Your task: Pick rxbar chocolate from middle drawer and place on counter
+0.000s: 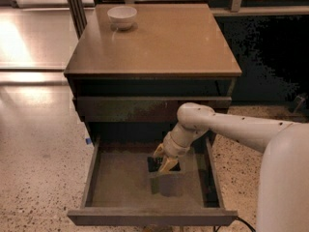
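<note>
The middle drawer (118, 185) stands pulled out, with its grey-brown floor showing. My gripper (161, 162) hangs over the drawer's middle, its yellow-tipped fingers shut on the rxbar chocolate (153, 164), a small black bar. The bar looks lifted a little off the drawer floor, and a shadow lies beneath it. The tan-brown counter (164, 42) tops the cabinet above the drawer. My white arm reaches in from the right.
A white bowl (121, 16) sits at the counter's back left corner. A closed scuffed drawer front (145, 108) lies just above the open drawer. Speckled floor lies left and right of the cabinet. Dark drawer side walls flank the gripper.
</note>
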